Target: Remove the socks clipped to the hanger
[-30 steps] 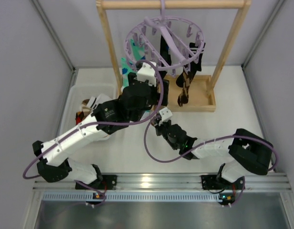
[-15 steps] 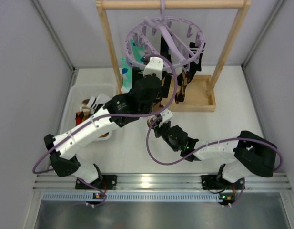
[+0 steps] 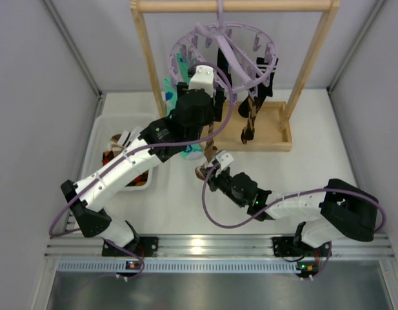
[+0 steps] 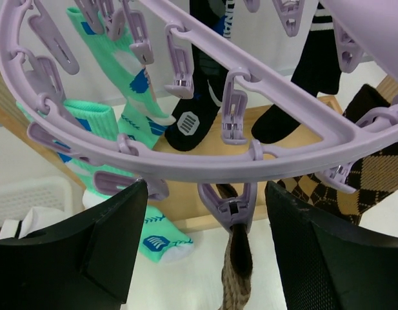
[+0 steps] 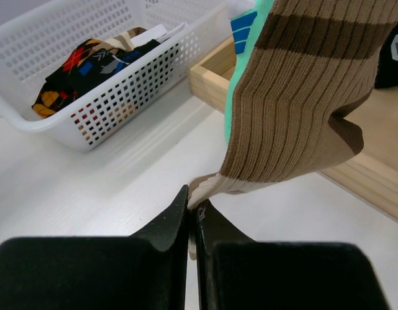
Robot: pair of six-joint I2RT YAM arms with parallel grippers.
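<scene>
Left fingers (image 4: 108, 239) stand wide open either side of a peg (image 4: 229, 206) on the lilac hanger (image 4: 250, 161); right fingers (image 5: 166, 226) are pinched shut on the lower end of the brown ribbed sock (image 5: 295, 110) clipped there.

I see the hanger (image 3: 229, 57) hung within the wooden frame (image 3: 149, 64) at the back of the table (image 3: 166, 213), socks (image 4: 131, 84) dangling beneath it. The basket (image 5: 128, 97) sits left of the frame. My left gripper (image 4: 206, 187) is just under the hanger, and my right gripper (image 5: 193, 200) is in front of the frame.

We can read no words or numbers; small emblems (image 4: 187, 121) on the black sock (image 4: 197, 77) and a mint sock (image 4: 169, 227) are illegible.
</scene>
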